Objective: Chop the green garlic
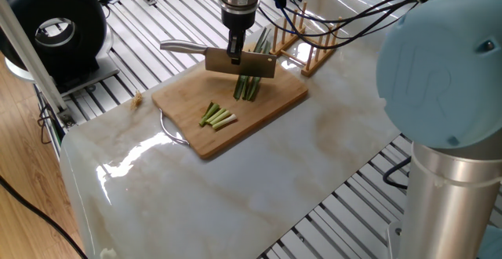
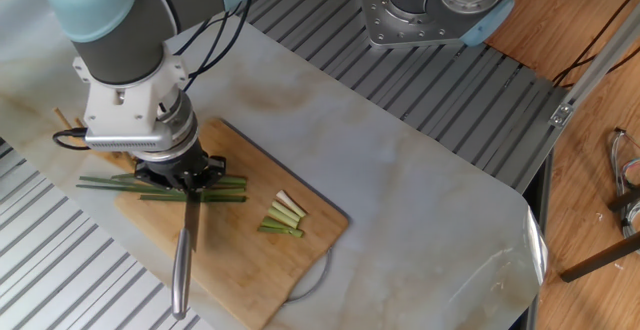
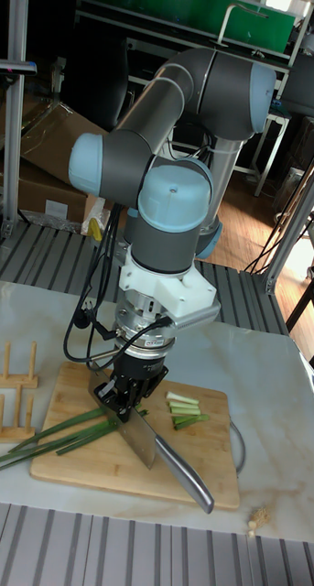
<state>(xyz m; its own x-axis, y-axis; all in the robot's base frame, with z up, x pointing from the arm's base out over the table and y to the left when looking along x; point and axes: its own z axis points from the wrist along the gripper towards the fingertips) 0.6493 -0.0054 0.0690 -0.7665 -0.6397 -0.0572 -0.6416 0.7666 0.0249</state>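
Note:
Long green garlic stalks (image 1: 251, 82) (image 2: 225, 189) (image 3: 56, 438) lie across the wooden cutting board (image 1: 274, 106) (image 2: 240, 270) (image 3: 92, 472), their leaves reaching past its edge. Several short cut pieces (image 1: 217, 116) (image 2: 282, 216) (image 3: 186, 408) lie in a small pile on the board. My gripper (image 1: 234, 53) (image 2: 184, 188) (image 3: 127, 400) is shut on a cleaver-style knife (image 1: 239, 61) (image 2: 181, 270) (image 3: 166, 458), whose blade hangs just above the stalks near their cut ends.
A wooden peg rack (image 1: 307, 45) (image 3: 12, 394) stands beside the board by the leafy ends. A black round device (image 1: 55, 27) sits at the table's far corner. A small brown scrap (image 1: 138, 98) (image 3: 255, 525) lies on the marble top near the edge.

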